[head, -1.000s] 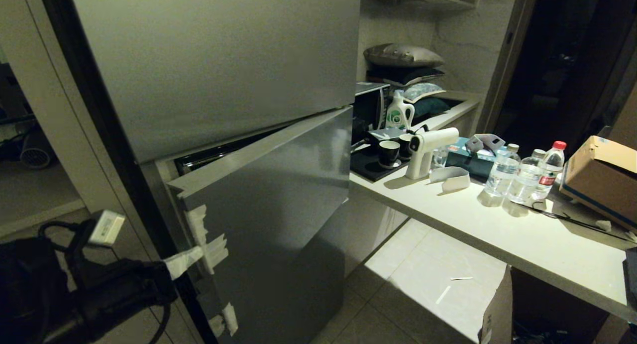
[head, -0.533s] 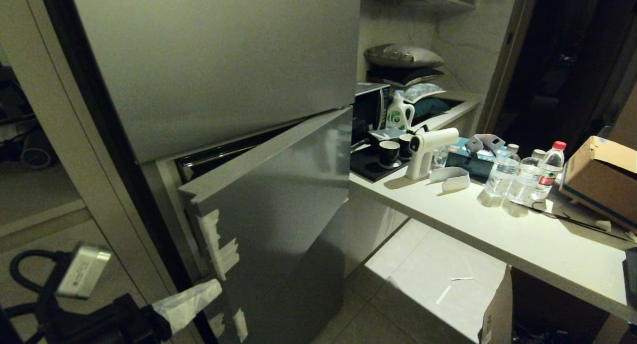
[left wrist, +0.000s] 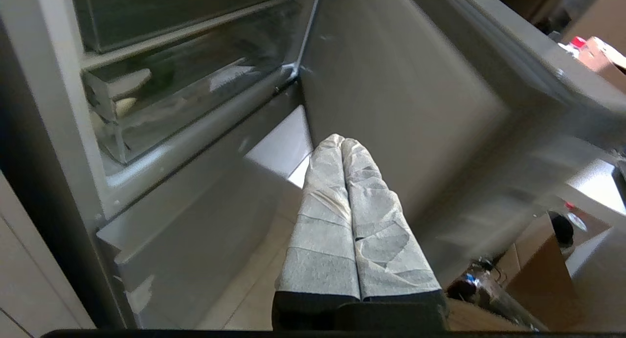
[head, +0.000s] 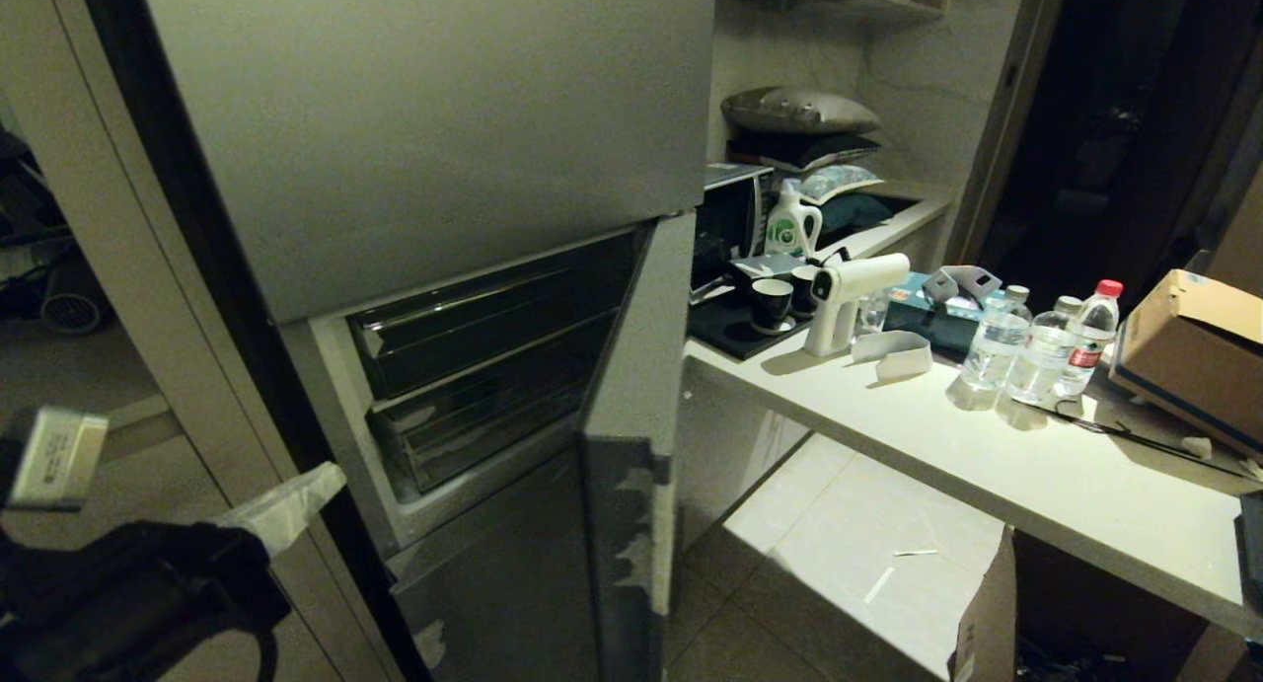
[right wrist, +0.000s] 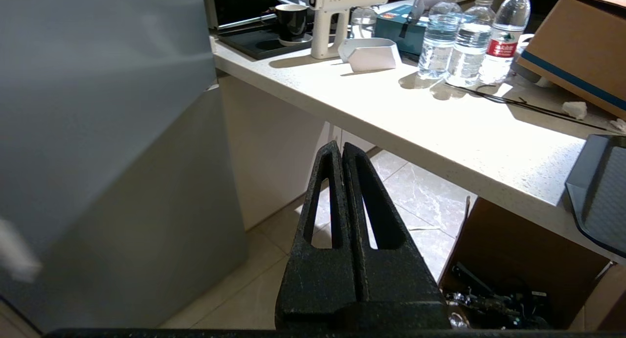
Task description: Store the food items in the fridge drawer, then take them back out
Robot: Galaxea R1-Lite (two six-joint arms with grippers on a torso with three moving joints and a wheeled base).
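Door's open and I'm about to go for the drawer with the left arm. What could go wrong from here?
1. The fridge door stands edge-on and unheld, blurred in the left wrist view; it may swing back onto the arm.
2. Two drawers are stacked: the darker upper drawer could be grabbed instead of the clear fridge drawer.
3. The left gripper has its jaws shut and sits off to the side, away from the drawer; it must open first.

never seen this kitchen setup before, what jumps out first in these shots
The fridge's lower door stands swung wide, showing two stacked drawers inside, the lower one clear. The left gripper, wrapped in pale tape, hangs just left of that opening with its jaws pressed together and holding nothing. To the right, the bright counter is cluttered with three water bottles and a white spray gun.
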